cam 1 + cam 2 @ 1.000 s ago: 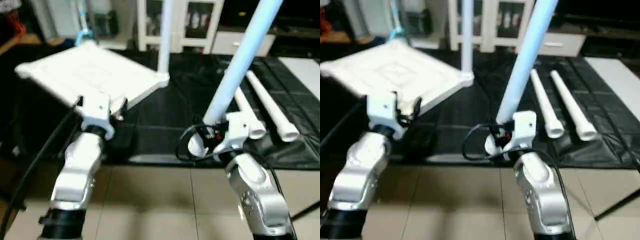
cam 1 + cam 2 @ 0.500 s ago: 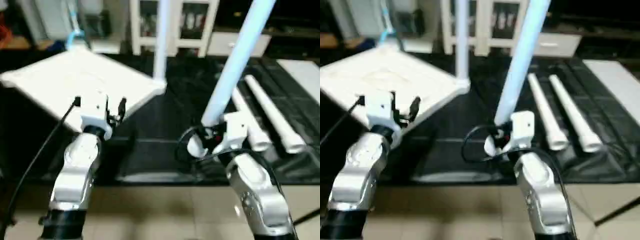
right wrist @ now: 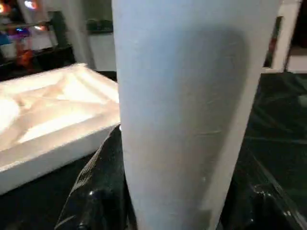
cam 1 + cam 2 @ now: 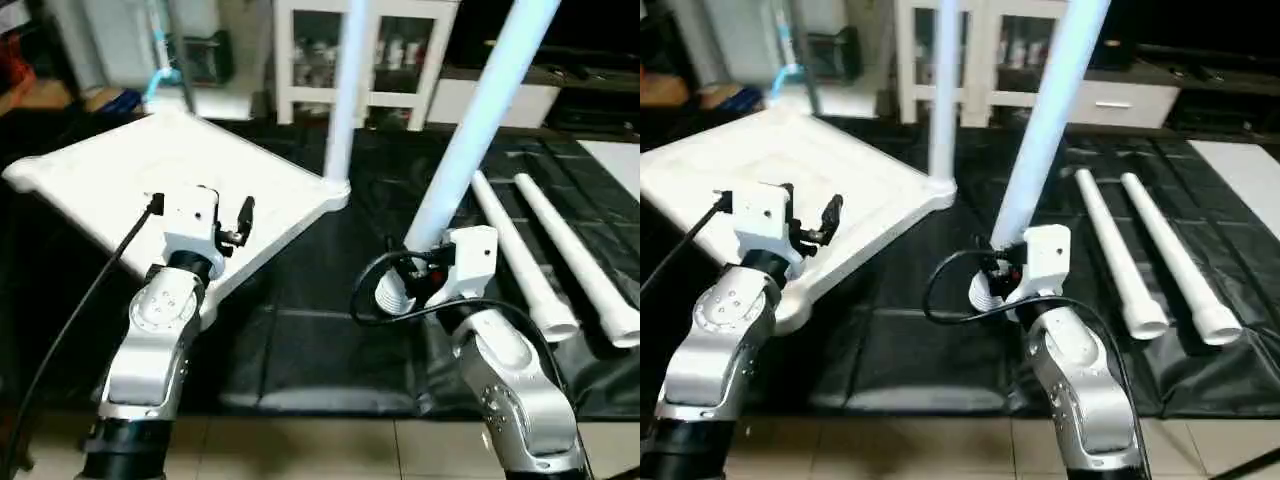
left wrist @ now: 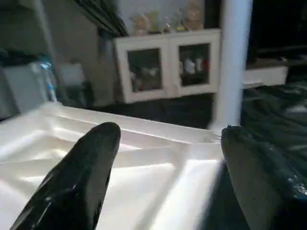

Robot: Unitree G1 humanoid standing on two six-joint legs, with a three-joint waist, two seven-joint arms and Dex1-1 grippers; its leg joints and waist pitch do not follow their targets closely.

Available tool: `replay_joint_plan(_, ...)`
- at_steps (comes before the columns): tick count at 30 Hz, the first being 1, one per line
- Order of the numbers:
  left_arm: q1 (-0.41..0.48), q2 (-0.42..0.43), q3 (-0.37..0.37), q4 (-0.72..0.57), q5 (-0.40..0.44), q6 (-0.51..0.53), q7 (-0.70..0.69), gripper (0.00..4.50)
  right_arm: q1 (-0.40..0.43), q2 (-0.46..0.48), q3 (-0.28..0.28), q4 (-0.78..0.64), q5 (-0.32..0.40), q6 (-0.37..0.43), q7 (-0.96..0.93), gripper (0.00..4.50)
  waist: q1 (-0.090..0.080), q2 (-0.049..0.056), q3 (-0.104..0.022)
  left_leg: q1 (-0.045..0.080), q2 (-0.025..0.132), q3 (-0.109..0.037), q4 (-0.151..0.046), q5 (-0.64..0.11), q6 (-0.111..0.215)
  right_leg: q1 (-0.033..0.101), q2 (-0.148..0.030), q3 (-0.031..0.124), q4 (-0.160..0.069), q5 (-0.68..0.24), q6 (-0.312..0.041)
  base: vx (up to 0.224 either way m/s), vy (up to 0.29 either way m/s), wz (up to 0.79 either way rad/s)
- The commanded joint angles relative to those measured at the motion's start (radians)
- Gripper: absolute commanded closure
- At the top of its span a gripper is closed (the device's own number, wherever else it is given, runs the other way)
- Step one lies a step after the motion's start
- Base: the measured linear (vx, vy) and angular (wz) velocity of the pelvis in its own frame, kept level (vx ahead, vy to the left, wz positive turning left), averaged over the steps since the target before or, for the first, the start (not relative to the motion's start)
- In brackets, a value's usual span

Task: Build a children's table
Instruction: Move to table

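Quick count of what was there: one white tabletop (image 4: 190,175), ribbed side up, and four white tube legs. One leg (image 4: 342,90) stood in a corner socket, one leg (image 4: 470,130) was up in the right gripper (image 4: 405,285), and two legs (image 4: 520,255) (image 4: 580,255) lay flat. One glass-door cabinet (image 4: 365,45) too.

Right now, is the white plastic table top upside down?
Yes. The white plastic table top shows its ribbed underside, with one white tube leg standing up.
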Motion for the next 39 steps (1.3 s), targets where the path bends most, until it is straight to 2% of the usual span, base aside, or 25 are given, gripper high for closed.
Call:
replay_joint_plan(1,-0.014,0.018,0.002,0.008,0.001,-0.001,-0.012,0.76,-0.006,0.008,-0.009,-0.026,-0.002,-0.004,-0.004,2.67,0.052,-0.012,-0.068,-0.132,0.038,-0.035,0.080,0.009,0.064,0.160,-0.186,0.172,-0.159,-0.396,-0.262,0.138,-0.005,0.00)
replay_joint_plan(2,-0.016,0.019,0.003,0.010,-0.001,-0.001,-0.015,0.76,-0.004,0.010,-0.008,-0.028,-0.004,-0.005,-0.005,2.67,0.052,-0.011,-0.062,-0.150,0.041,-0.038,0.083,0.039,0.051,0.159,-0.174,0.158,-0.153,-0.322,-0.288,0.138,-0.005,0.00)
replay_joint_plan(4,-0.017,0.019,0.000,0.015,0.000,-0.001,-0.020,0.76,-0.002,0.012,-0.007,-0.029,-0.008,-0.010,-0.008,2.67,0.053,0.010,-0.056,-0.143,0.056,-0.035,0.023,0.139,0.033,0.129,-0.107,0.083,-0.144,-0.206,-0.344,0.129,0.027,0.03)
replay_joint_plan(5,-0.017,0.019,-0.001,0.016,0.001,-0.001,-0.021,0.76,-0.002,0.012,-0.007,-0.028,-0.009,-0.011,-0.009,2.67,0.039,0.058,-0.057,-0.099,0.080,-0.023,-0.069,0.204,0.043,0.107,-0.038,0.006,-0.133,-0.209,-0.285,0.128,0.039,0.05)
replay_joint_plan(6,-0.018,0.018,-0.004,0.016,0.004,-0.001,-0.022,0.76,-0.003,0.011,-0.009,-0.029,-0.010,-0.012,-0.011,2.67,0.010,0.094,-0.036,-0.025,0.121,-0.075,-0.129,-0.017,0.064,0.040,0.041,-0.049,-0.067,-0.242,-0.182,0.156,0.083,0.02)
replay_joint_plan(7,-0.019,0.016,-0.007,0.016,0.005,0.000,-0.022,0.76,-0.005,0.010,-0.010,-0.029,-0.010,-0.013,-0.011,2.67,-0.025,0.087,-0.061,0.069,0.204,-0.151,-0.157,-0.263,0.104,-0.025,0.026,-0.032,0.029,-0.193,-0.130,0.182,0.092,0.05)
replay_joint_plan(8,-0.020,0.013,-0.008,0.017,0.008,0.005,-0.017,0.76,-0.007,0.008,-0.010,-0.030,-0.009,-0.013,-0.009,2.67,-0.021,0.090,-0.061,0.083,0.213,-0.167,-0.155,-0.287,0.136,-0.041,0.016,-0.025,0.051,-0.152,-0.097,0.182,0.092,0.05)
replay_joint_plan(9,-0.022,0.009,-0.009,0.019,0.009,0.007,-0.015,0.76,-0.009,0.005,-0.009,-0.029,-0.009,-0.014,-0.007,2.67,-0.032,0.081,-0.063,0.086,0.205,-0.171,-0.143,-0.172,0.257,-0.069,0.006,-0.024,0.074,-0.084,-0.019,0.163,0.057,0.04)
replay_joint_plan(11,-0.021,0.000,-0.003,0.021,-0.004,-0.005,-0.018,0.76,-0.012,0.002,-0.008,-0.028,-0.008,-0.013,-0.005,2.67,-0.025,0.054,-0.055,0.075,0.191,-0.136,-0.136,-0.029,0.353,-0.098,-0.016,-0.011,0.069,0.001,0.026,0.133,0.038,0.00)
replay_joint_plan(12,-0.020,-0.001,-0.003,0.018,-0.002,-0.006,-0.016,0.76,-0.013,0.000,-0.008,-0.028,-0.007,-0.013,-0.005,2.67,-0.021,0.021,-0.060,0.042,0.147,-0.097,-0.107,0.082,0.337,-0.084,-0.048,0.025,-0.003,0.137,0.000,0.111,-0.001,0.03)
replay_joint_plan(13,-0.020,-0.001,-0.003,0.018,-0.002,-0.006,-0.016,0.76,-0.013,0.000,-0.008,-0.028,-0.007,-0.013,-0.005,2.67,-0.008,0.001,-0.059,-0.005,0.099,-0.058,-0.082,0.066,0.289,-0.052,-0.074,0.052,-0.054,0.208,-0.013,0.111,-0.049,0.11)
replay_joint_plan(14,-0.014,-0.003,0.000,0.015,-0.009,-0.011,-0.017,0.76,-0.014,-0.001,-0.007,-0.028,-0.008,-0.013,-0.002,2.67,0.028,-0.025,-0.077,-0.106,0.012,-0.023,0.026,0.063,0.187,0.071,-0.156,0.152,-0.087,0.321,-0.088,0.111,-0.049,0.11)
replay_joint_plan(15,-0.008,0.001,0.004,0.011,-0.006,-0.007,-0.012,0.76,-0.017,-0.004,-0.004,-0.029,-0.014,-0.017,0.003,2.67,0.040,-0.018,-0.082,-0.122,0.045,-0.048,0.000,0.202,0.073,0.081,-0.157,0.127,-0.035,0.655,-0.109,0.102,-0.051,0.05)
replay_joint_plan(16,-0.002,0.004,0.008,0.009,-0.009,-0.002,-0.009,0.76,-0.018,-0.005,-0.002,-0.031,-0.017,-0.019,0.009,2.67,0.038,-0.015,-0.081,-0.122,0.041,-0.042,-0.028,0.277,0.025,0.074,-0.113,0.089,-0.012,0.816,-0.097,0.068,-0.036,-0.12)
replay_joint_plan(17,0.002,0.010,0.011,0.009,-0.008,0.001,-0.009,0.76,-0.020,-0.007,-0.002,-0.032,-0.017,-0.019,0.013,2.67,0.036,0.003,-0.079,-0.108,0.040,-0.038,-0.052,0.369,-0.024,0.054,-0.051,0.052,0.000,0.962,-0.084,0.068,-0.036,-0.12)
replay_joint_plan(18,0.005,0.016,0.015,0.009,-0.006,0.001,-0.007,0.76,-0.021,-0.008,-0.002,-0.032,-0.017,-0.018,0.016,2.67,0.035,0.021,-0.080,-0.085,0.064,-0.044,-0.061,0.339,-0.036,0.040,-0.043,0.041,-0.008,0.870,-0.092,0.000,0.000,0.00)
replay_joint_plan(20,0.016,0.032,0.039,0.001,-0.027,0.010,-0.022,0.76,-0.020,-0.013,-0.001,-0.034,-0.017,-0.017,0.024,2.67,0.028,0.017,-0.068,-0.062,0.103,-0.055,-0.082,0.201,-0.053,0.030,-0.049,0.036,-0.031,0.525,-0.170,0.000,0.000,0.00)
replay_joint_plan(21,0.021,0.048,0.044,-0.002,-0.028,0.007,-0.036,0.76,-0.021,-0.016,0.001,-0.033,-0.018,-0.016,0.027,2.67,0.028,0.028,-0.066,-0.045,0.115,-0.052,-0.086,0.122,-0.050,0.015,-0.052,0.037,-0.048,0.343,-0.223,0.000,0.000,0.00)
replay_joint_plan(22,0.026,0.062,0.046,-0.004,-0.028,0.004,-0.048,0.76,-0.021,-0.019,0.002,-0.032,-0.019,-0.016,0.029,2.67,0.022,0.029,-0.055,-0.048,0.122,-0.049,-0.101,0.051,-0.046,0.015,-0.055,0.035,-0.059,0.225,-0.251,0.000,0.000,0.00)
replay_joint_plan(25,0.047,0.146,0.100,-0.036,-0.092,0.034,-0.166,0.76,-0.024,-0.030,0.010,-0.033,-0.011,-0.012,0.039,2.67,0.024,0.012,-0.042,-0.041,0.126,-0.025,-0.118,-0.149,-0.073,0.002,-0.065,0.042,-0.079,-0.028,-0.255,-0.036,0.020,0.05)
replay_joint_plan(27,0.053,0.190,0.106,-0.049,-0.094,0.055,-0.211,0.76,-0.026,-0.035,0.011,-0.032,-0.009,-0.010,0.042,2.67,0.025,0.018,-0.041,-0.040,0.126,-0.019,-0.122,-0.186,-0.092,-0.004,-0.064,0.044,-0.082,-0.084,-0.236,-0.054,0.017,0.04)
replay_joint_plan(28,0.063,0.285,0.121,-0.070,-0.102,0.129,-0.287,0.76,-0.031,-0.037,0.015,-0.027,-0.004,-0.006,0.052,2.67,0.030,-0.004,-0.039,-0.039,0.128,-0.011,-0.124,-0.177,-0.102,-0.011,-0.066,0.046,-0.084,-0.110,-0.212,0.000,0.000,0.00)
replay_joint_plan(32,0.071,0.464,0.161,-0.063,-0.093,0.274,-0.373,0.76,-0.038,-0.039,0.026,-0.023,-0.002,0.001,0.072,2.67,0.028,-0.001,-0.035,-0.046,0.127,-0.007,-0.131,-0.178,-0.131,-0.019,-0.063,0.046,-0.083,-0.136,-0.178,0.000,0.000,0.00)
replay_joint_plan(35,0.043,0.497,0.194,-0.012,-0.056,0.357,-0.312,0.76,-0.042,-0.042,0.031,-0.022,0.001,0.002,0.086,2.67,0.031,-0.021,-0.037,-0.044,0.126,0.002,-0.126,-0.156,-0.123,-0.021,-0.065,0.051,-0.082,-0.107,-0.188,0.000,0.000,0.00)
replay_joint_plan(39,0.030,0.504,0.200,0.009,-0.042,0.380,-0.285,0.76,-0.044,-0.043,0.033,-0.020,0.003,0.001,0.090,2.67,0.046,-0.019,-0.043,-0.046,0.129,0.004,-0.124,-0.038,-0.109,-0.015,-0.065,0.048,-0.070,0.033,-0.203,0.000,0.000,0.00)
